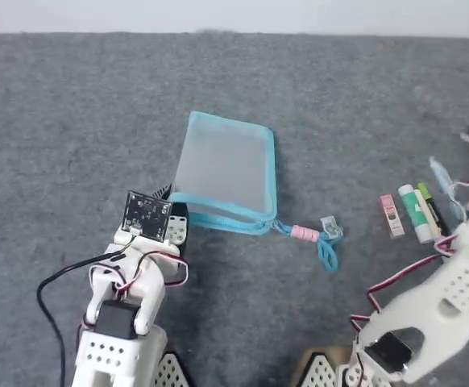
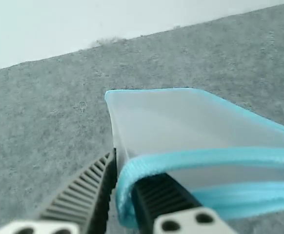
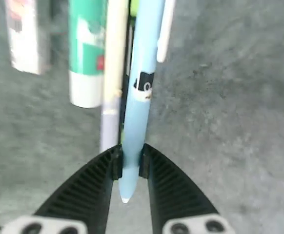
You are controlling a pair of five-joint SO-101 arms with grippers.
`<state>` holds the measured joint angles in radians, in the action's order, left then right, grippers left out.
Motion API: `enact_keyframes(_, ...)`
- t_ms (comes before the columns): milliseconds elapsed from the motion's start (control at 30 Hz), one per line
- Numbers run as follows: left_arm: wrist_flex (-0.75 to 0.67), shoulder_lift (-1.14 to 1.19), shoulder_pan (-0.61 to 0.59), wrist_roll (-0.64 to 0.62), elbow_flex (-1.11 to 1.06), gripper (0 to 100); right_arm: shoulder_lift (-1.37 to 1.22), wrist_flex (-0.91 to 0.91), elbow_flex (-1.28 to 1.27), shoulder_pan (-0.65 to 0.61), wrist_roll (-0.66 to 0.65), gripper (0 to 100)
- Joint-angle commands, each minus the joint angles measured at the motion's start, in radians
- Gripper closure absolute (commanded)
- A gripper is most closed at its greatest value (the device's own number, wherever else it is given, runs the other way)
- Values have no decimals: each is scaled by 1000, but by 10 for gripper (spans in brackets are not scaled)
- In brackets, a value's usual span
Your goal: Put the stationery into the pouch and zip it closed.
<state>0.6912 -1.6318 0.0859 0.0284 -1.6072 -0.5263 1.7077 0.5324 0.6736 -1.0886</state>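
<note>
Pouch [image 1: 222, 173] lies flat mid-table on the grey mat [image 1: 73, 105], translucent, light-blue trim all round. Along its near edge two blue bands run side by side with a gap between them. From the near right corner a blue cord [image 1: 325, 250] trails off over the mat, carrying a pink bead [image 1: 305, 234] and a small pale tag [image 1: 329, 227]. Left gripper [image 2: 125, 195] is at the pouch's near left corner; jaws closed on the upper blue band, the ribbed black fingers [image 2: 91, 190] on either side of it. No print visible on the pouch. The stationery is well apart from the pouch, off to the right, lying in a close row: pink eraser [image 1: 392, 215] with a label strip, green-and-white glue stick [image 1: 416, 214], then a green-capped marker [image 1: 429, 201]. Right gripper [image 3: 129, 168] is over the far end of that row, jaws pinched onto a light-blue pen [image 3: 137, 97] near its tip. The pen has a dark patch with pale characters, too blurred to read. Just beside it is a pale pen [image 3: 111, 58]. The glue stick's green label carries white shapes and a small red mark; the eraser's wrapper shows reddish print. Neither is legible.
</note>
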Motion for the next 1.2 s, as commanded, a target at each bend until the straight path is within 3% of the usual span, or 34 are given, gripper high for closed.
enact_keyframes(0, -71, -9, -14, -18, 21, 988, 189, 84, 51, -88, 132, 992)
enact_keyframes(200, -109, -9, -117, -20, 24, 988, 397, 85, -121, -294, 321, 992)
enact_keyframes(567, -110, -9, -130, -12, 22, 988, 835, 84, -611, -935, 638, 992)
enact_keyframes(700, -110, -9, -130, -12, 21, 988, 931, 84, -704, -1116, 724, 992)
enact_keyframes(867, -110, -9, -130, -12, 21, 988, 1036, 84, -761, -1224, 733, 992)
enact_keyframes(1167, -110, -9, -129, -12, 19, 988, 1239, 85, -944, -1308, 598, 992)
